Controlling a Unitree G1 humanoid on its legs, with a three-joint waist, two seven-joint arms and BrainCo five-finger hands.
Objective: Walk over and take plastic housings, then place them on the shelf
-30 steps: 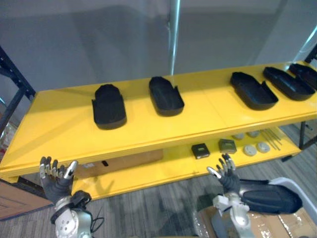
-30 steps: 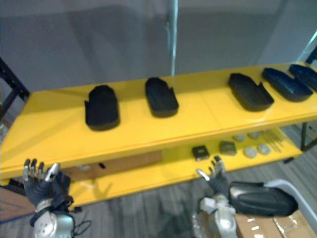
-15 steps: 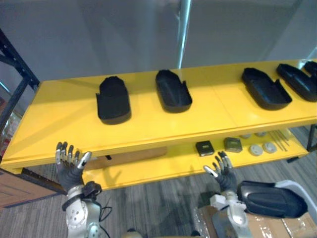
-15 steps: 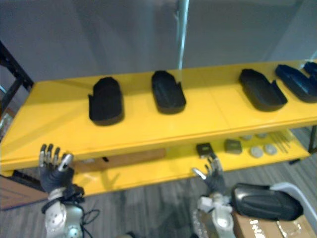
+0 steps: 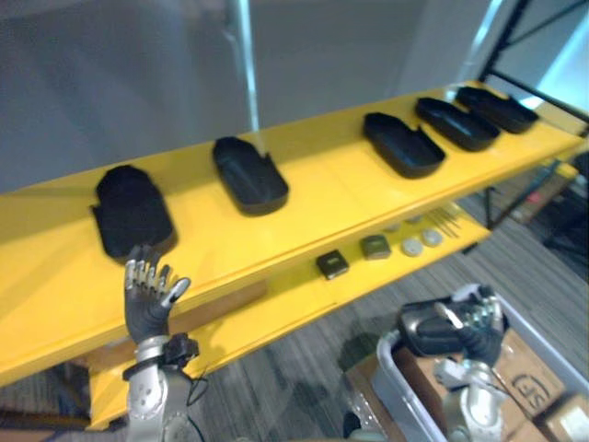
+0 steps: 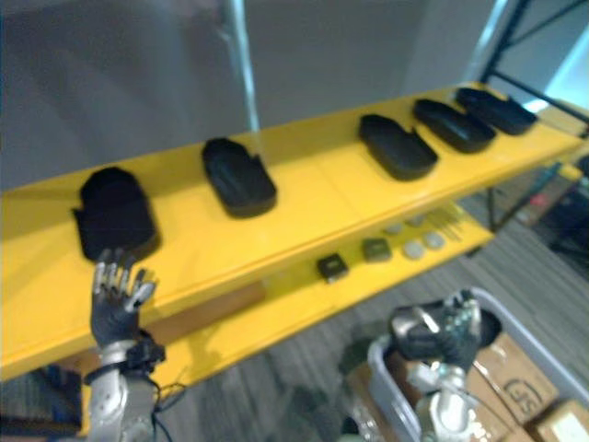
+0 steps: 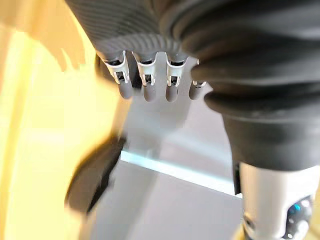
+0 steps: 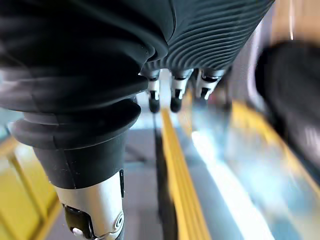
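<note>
Right robot hand (image 5: 473,322) now perhaps atop housing (image 5: 421,331)

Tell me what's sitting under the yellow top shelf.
On the lower shelf: a dark square block, a greenish block, pale discs and thin rods. The top shelf covers everything farther back.

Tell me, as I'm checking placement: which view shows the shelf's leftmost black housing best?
The left eye view: the leftmost housing lies whole on the yellow shelf. The right eye view shows much the same, with fingertips of the left hand at its near edge. The left wrist view gives a dark blur, perhaps it.
</note>
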